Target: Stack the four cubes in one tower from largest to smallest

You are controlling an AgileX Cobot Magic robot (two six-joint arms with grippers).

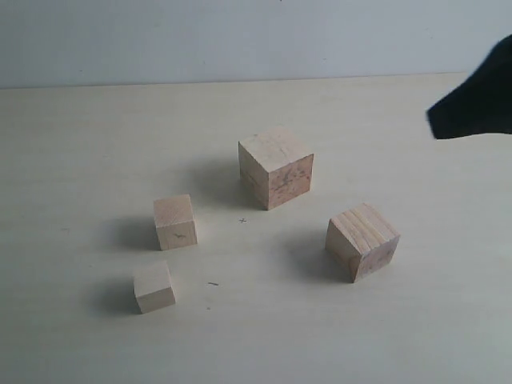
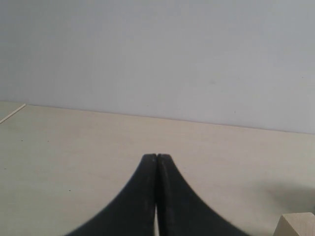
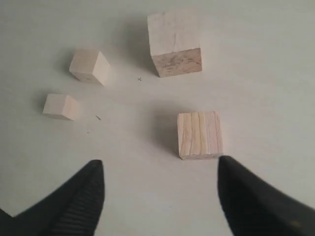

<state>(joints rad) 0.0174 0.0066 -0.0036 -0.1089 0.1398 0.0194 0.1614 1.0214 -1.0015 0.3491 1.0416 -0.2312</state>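
Note:
Four light-wood cubes stand apart on the table. The largest, mottled cube (image 1: 276, 168) (image 3: 174, 42) is in the middle. The striped second cube (image 1: 362, 240) (image 3: 199, 134) lies to its front right. The two paler small cubes are on the left, the bigger one (image 1: 175, 222) (image 3: 89, 65) behind the smallest (image 1: 154, 286) (image 3: 60, 106). My right gripper (image 3: 160, 161) is open and empty, hovering above the table just short of the striped cube. Its arm (image 1: 476, 100) shows as a black shape at the upper right. My left gripper (image 2: 157, 156) is shut on nothing, out of the exterior view.
The pale table (image 1: 256, 336) runs back to a light wall (image 1: 240, 40). A wooden cube's corner (image 2: 298, 225) shows at the edge of the left wrist view; which cube it is cannot be told.

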